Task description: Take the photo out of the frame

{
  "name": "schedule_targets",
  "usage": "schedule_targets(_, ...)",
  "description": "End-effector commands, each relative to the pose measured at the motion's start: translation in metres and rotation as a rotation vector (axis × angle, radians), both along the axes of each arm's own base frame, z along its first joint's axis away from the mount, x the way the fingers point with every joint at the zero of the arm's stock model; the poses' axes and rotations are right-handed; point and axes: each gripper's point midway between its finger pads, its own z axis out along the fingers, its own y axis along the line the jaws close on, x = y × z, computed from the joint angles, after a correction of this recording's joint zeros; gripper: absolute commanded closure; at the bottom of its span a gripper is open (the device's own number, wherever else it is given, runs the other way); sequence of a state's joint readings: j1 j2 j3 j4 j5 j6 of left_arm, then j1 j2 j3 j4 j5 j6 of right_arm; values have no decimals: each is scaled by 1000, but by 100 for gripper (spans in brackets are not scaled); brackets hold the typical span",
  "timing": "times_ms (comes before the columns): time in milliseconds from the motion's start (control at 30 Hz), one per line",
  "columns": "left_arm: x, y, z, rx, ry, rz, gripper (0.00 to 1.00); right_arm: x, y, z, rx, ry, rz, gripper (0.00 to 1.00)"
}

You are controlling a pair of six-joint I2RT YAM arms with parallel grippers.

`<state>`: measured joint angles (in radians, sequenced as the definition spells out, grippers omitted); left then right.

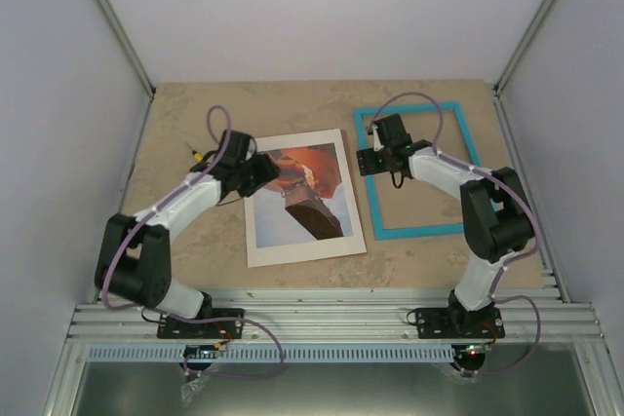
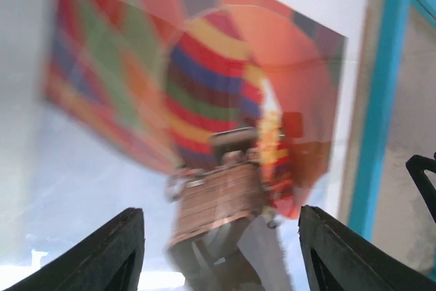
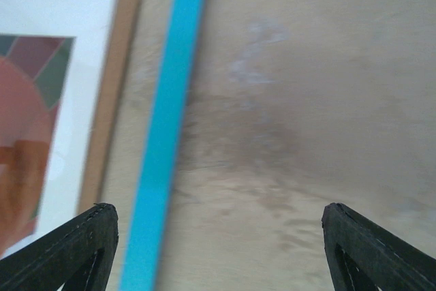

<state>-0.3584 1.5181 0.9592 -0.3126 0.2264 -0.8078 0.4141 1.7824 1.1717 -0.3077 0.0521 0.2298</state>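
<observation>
The photo [image 1: 312, 211] lies flat on the worktop [image 1: 180, 119], out of the frame [image 1: 419, 232], which rests just to its right with only bare stone showing inside its rails. From above, the left gripper [image 1: 261, 170] covers the print's upper left corner, and the right gripper [image 1: 375, 161] and its wrist hide part of the frame's left rail. The left wrist view is smeared: the balloon and basket read, but a pale sheen crosses them and I cannot tell what causes it. There the jaws stand wide with nothing between them, and the fingertips [image 2: 129, 236] are clear of the paper. In the right wrist view the jaws also gape wide and hold nothing, straddling the blue rail. A brown board [image 3: 109, 100] peeks out beneath the print's white border, the rest of it hidden.
</observation>
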Motion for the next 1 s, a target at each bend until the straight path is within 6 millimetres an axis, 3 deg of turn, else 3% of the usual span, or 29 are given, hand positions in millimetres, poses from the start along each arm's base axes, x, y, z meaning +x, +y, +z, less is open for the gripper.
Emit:
schedule_targets(0,-24,53,-1,41,3,52,35,-2,24,-18,-3,47,13,17)
schedule_targets(167,-46,104,-22,13,65,145,30,-3,27,-44,-55,101,-13,17)
schedule_targets(333,-57,126,-38,3,109,192,25,-6,11,-57,-138,114,-58,17)
schedule_targets(600,-61,127,-56,14,161,169,19,-14,-19,-63,-224,111,-107,17)
schedule_targets(967,-59,119,-64,-3,204,95,15,-16,-56,-56,-204,105,-202,17)
